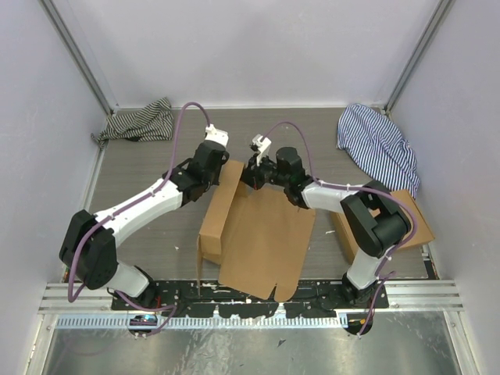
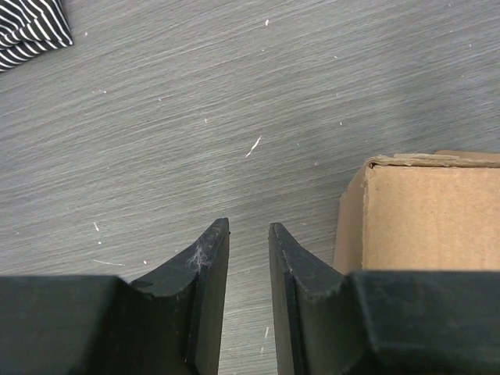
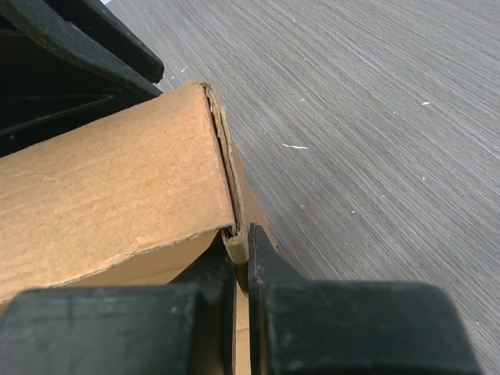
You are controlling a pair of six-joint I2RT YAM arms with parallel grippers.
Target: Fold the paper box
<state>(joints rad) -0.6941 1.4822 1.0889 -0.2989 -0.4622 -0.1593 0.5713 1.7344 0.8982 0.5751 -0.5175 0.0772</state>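
Observation:
The paper box [image 1: 266, 242] lies mid-table as brown cardboard, its left wall folded upright and a wide flat panel spread toward the near edge. My right gripper [image 1: 249, 174] is at the box's far edge. In the right wrist view it [image 3: 242, 242] is shut on the end of the folded wall [image 3: 117, 180], with a thin cardboard edge pinched between the fingers. My left gripper [image 1: 212, 150] hovers just left of the box's far left corner. It [image 2: 249, 226] is open with only bare table in the gap, and the box corner [image 2: 430, 211] stands to its right.
A second brown cardboard box [image 1: 418, 223] sits at the right, partly under my right arm. One striped cloth [image 1: 141, 121] lies at the far left corner and another [image 1: 379, 144] at the far right. White walls close in three sides.

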